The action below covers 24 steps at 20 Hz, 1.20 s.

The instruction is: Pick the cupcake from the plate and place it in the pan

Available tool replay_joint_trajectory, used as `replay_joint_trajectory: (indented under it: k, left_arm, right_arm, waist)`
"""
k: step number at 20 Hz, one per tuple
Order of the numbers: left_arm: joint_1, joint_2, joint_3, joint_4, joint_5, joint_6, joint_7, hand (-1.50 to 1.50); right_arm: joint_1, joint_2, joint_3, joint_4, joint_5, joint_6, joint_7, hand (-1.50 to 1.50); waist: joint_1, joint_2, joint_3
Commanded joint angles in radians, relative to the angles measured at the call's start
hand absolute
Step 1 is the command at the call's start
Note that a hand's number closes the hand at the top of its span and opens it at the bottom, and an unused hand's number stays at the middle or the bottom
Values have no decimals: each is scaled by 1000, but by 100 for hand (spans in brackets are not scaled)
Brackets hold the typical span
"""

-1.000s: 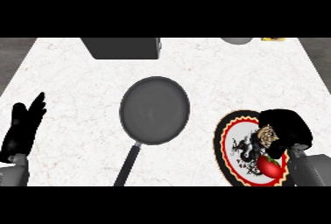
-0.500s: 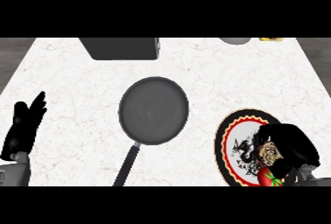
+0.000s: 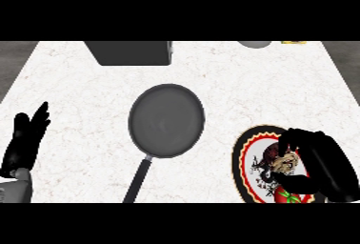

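With the black right hand [image 3: 320, 162] curled round the brown cupcake [image 3: 283, 164] on the red-rimmed patterned round plate [image 3: 247, 152], lift straight up before swinging left to the dark round metal pan [image 3: 166, 120].

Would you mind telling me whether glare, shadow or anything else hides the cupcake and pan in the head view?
Head view: even light, no glare on the white counter; the pan reads clearly, matte grey; the right hand curls round the cupcake on the plate, hiding part of it; the left hand rests open at the left edge.
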Motion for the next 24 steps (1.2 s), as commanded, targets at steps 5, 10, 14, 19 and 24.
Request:
replay_joint_trajectory:
  k: [5, 10, 14, 19, 24]
  left_arm:
    - [-34, 23, 26, 54, -3, -16, -38, 0]
    - [-44, 9, -1, -45, -7, -20, 67, 0]
    - [-17, -18, -3, 18, -13, -14, -6, 0]
    - [2, -22, -5, -40, -7, -21, 20, 0]
    - [-79, -5, 18, 93, -6, -30, -30, 0]
  right_arm:
    - [-95, 110, 62, -153, -7, 66, 96, 150]
    - [-304, 242, 79, 5, -9, 89, 200, 150]
    - [-375, 315, 132, 179, -18, -25, 236, 150]
    - [-519, 318, 166, 441, -125, -201, 263, 150]
    - [-751, 319, 197, 751, -229, -307, 310, 150]
  waist:
    - [12, 5, 0]
    - [23, 5, 0]
    - [23, 6, 0]
    - [31, 6, 1]
    - [33, 10, 0]
